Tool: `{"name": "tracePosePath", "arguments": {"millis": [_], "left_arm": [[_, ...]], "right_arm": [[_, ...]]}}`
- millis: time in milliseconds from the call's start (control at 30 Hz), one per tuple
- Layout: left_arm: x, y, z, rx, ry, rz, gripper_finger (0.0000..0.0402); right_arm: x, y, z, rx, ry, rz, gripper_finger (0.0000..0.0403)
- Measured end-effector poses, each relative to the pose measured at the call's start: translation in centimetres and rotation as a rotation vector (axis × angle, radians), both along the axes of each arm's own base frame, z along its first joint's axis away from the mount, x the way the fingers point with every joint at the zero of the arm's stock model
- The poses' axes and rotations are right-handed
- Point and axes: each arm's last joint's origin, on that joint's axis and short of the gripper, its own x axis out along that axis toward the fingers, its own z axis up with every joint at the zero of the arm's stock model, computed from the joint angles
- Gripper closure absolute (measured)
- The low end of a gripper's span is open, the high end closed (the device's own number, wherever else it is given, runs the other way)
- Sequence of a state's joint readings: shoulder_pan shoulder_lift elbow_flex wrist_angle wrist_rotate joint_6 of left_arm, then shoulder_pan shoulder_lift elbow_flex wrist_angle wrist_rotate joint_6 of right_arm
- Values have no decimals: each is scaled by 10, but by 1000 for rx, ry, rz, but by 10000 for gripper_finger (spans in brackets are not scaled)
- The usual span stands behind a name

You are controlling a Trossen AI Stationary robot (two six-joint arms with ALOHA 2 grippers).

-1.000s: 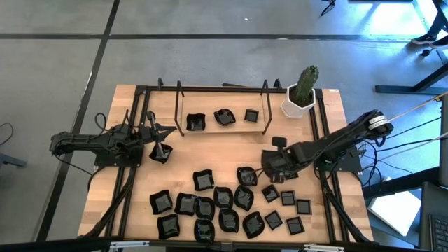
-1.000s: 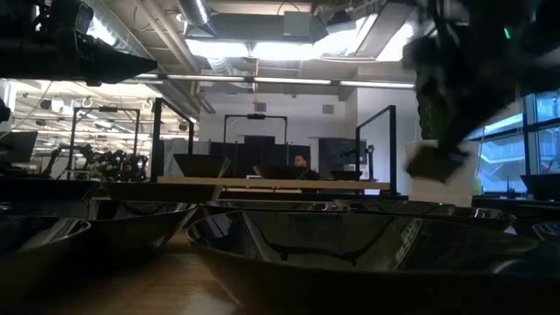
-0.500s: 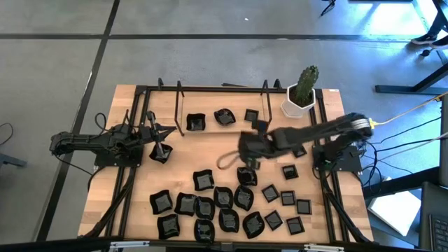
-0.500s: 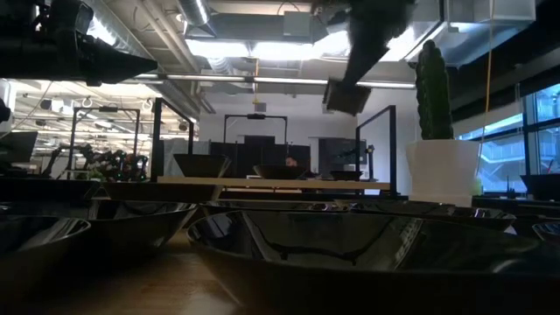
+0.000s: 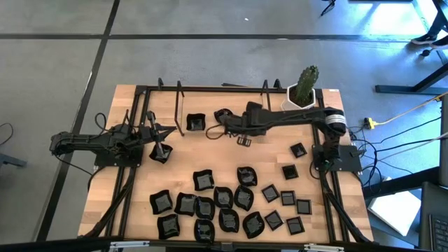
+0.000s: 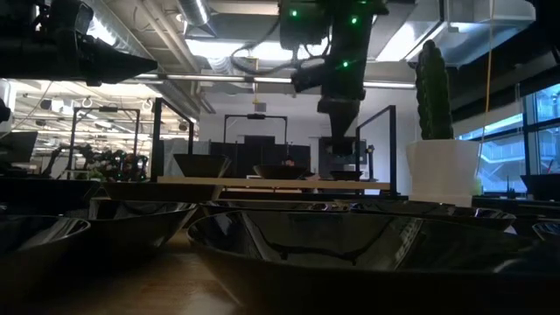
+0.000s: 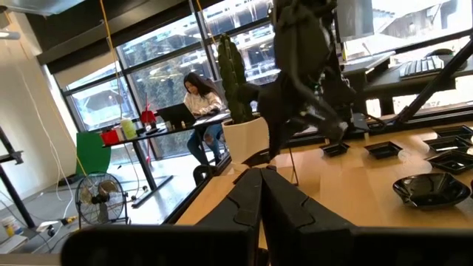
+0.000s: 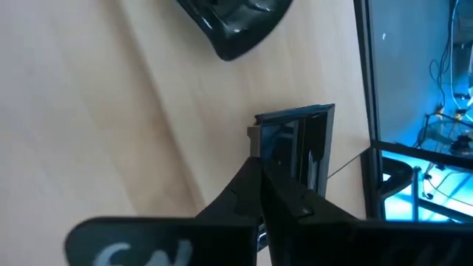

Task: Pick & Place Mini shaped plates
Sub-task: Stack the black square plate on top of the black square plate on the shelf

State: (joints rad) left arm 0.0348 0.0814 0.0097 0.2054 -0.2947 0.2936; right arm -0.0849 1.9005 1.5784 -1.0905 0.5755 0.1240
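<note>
the left gripper rests at the left side of the wooden table, its fingers pressed together with nothing between them. just right of it, at the back of the table, a wavy-edged black plate lies on the raised wooden strip between the black rails. next along that strip lies a rounded leaf-like plate, partly under the right arm. the right gripper has reached across from the right to this strip; its fingers are closed, and a small flat square plate stands on edge right at their tips. whether they actually pinch its edge or only touch it cannot be told. in the right wrist view the leaf-like plate lies just beyond the square one, apart from it. most of the remaining mini plates lie clustered at the front of the table, well apart from both grippers, with a few small squares toward the right; one wavy-edged plate lies apart from them, by the left gripper. a white pot with a cactus stands at the back right corner.
</note>
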Motion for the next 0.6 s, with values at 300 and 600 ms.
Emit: {"name": "tracePosePath", "arguments": {"millis": [300,600], "left_arm": [[0,0,0,-1,-1,0,394],[0,0,0,-2,-1,0,398]], "right_arm": [[2,-14,-10,-19,87,39,396],[-1,-31,-11,6,100,25,396]]}}
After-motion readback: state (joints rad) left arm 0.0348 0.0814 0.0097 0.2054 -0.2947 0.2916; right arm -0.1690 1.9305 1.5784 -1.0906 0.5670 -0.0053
